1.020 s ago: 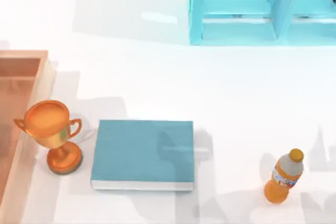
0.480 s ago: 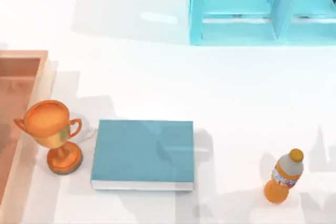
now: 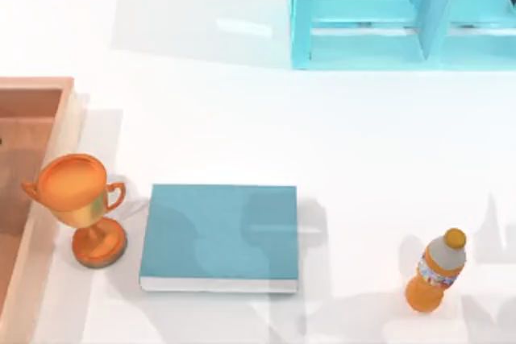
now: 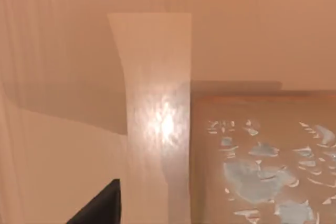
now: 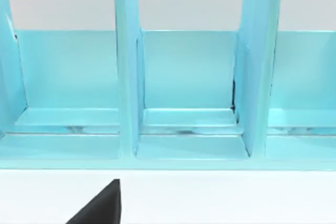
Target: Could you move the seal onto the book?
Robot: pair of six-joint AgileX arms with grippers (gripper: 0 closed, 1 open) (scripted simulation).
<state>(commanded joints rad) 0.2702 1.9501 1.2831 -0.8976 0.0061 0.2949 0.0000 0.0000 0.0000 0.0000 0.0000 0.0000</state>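
Note:
The book (image 3: 218, 235) lies flat on the white table, front and left of centre, with its teal cover up and its white page edges toward the front. The seal is out of view. A dark part of my left gripper (image 4: 100, 208) shows in the left wrist view, close over the inside of the wooden tray (image 4: 252, 161). In the right wrist view a dark part of my right gripper (image 5: 100, 205) sits above the table, facing the light-blue shelf unit (image 5: 189, 93).
An orange-gold trophy (image 3: 81, 203) stands just left of the book. The wooden tray (image 3: 44, 86) runs along the table's left edge. An orange bottle (image 3: 437, 270) stands at the front right. The shelf unit (image 3: 387, 14) is at the back right.
Nothing on the table has moved. Only the soft shadows over the book and beside the trophy have shifted a little.

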